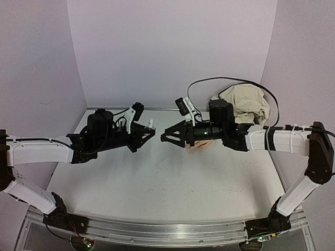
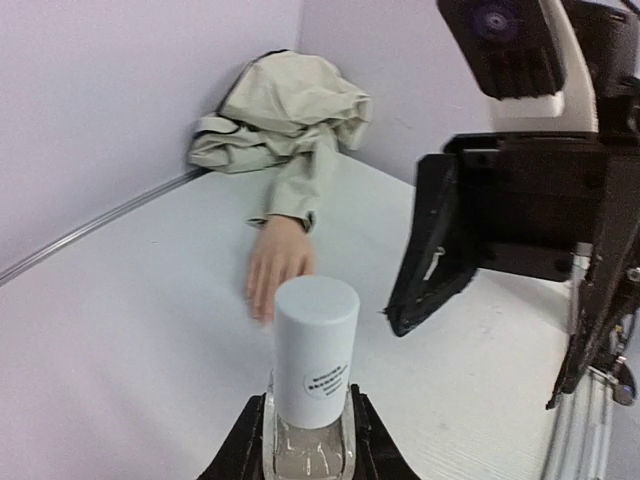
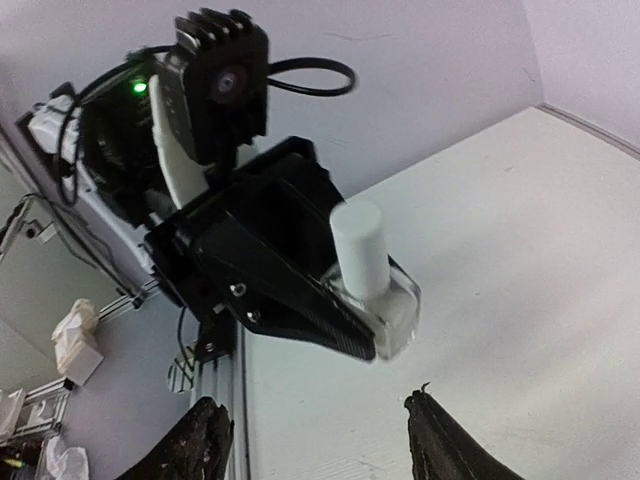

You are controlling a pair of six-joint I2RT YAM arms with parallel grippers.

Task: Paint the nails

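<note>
Left gripper (image 1: 147, 130) is clamped on the glass body of a small bottle (image 3: 378, 300). My right gripper (image 3: 320, 445) stands with its fingers apart and nothing between them, facing the bottle from just beside it.

On the table (image 1: 157, 193), the beige sleeve (image 2: 290, 110) lies crumpled in the far right corner. It is soft cloth and I judge it will not anchor anything. Out of its cuff comes the mannequin hand (image 2: 278, 262), lying flat, apparently palm down, directly under my right arm in the top view. Its long axis runs from that corner out toward the middle of the table, and its fingertips (image 2: 262, 310) point toward the left arm. I expect it to be light and slightly rubbery, so it is likely to slide under a brush. If it needs steadying I would press at the wrist or cuff, never on the fingers.

The bottle is glass, so it is slick and breakable. Its white cap (image 2: 316, 335) points upward. I would take the cap by its round sides.

The nails are too small and blurred for me to pick out. I judge they need light strokes along each finger's length.
</note>
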